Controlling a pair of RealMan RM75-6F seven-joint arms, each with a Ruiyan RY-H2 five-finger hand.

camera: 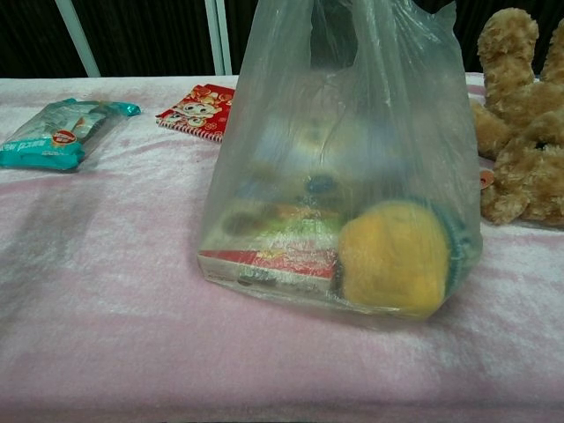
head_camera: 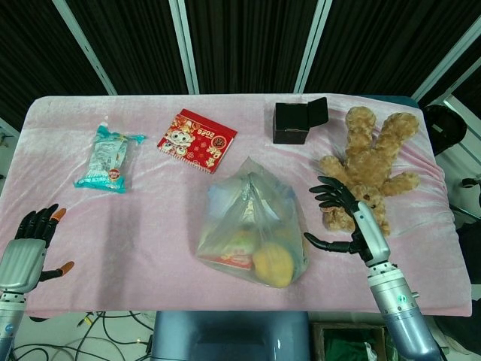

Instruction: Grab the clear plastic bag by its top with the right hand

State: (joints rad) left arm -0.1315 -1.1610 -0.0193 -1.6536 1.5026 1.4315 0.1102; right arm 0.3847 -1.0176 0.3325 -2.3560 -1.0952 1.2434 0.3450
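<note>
Bag [head_camera: 252, 229], clear plastic, standing on the pink-covered worktop [head_camera: 150, 226] just to the left of the right hand [head_camera: 347, 218], close to it but not touching. The film is thin, soft and probably slippery; it will crumple rather than resist, so a pinch on the side wall would likely only slide or stretch. Its load, a yellow round item [camera: 392, 256] and a red-edged flat packet [camera: 269, 263] among blurred contents, sits low, so the bag should be bottom-heavy yet fairly light, and likely to swing once lifted. The best hold is judged to be the gathered peak at the top [head_camera: 250, 169], which lies further from the robot than the hand and to its left, above the contents; the chest view cuts off the very top.

Plush toy [head_camera: 368, 169], brown, lying immediately beyond and to the right of the right hand; the fingers overlap it in the head view, and contact cannot be told. It crowds the outer side of the hand but not the path toward the bag.

Red booklet [head_camera: 197, 140], well to the left and beyond the bag.

Teal packet [head_camera: 109, 158], far left.

Black box [head_camera: 294, 122], beyond the hand, clear of the approach.

Right hand: empty, fingers spread apart, thumb pointing toward the bag.

Left hand [head_camera: 30, 252]: empty, fingers apart, at the near left edge of the worktop.
</note>
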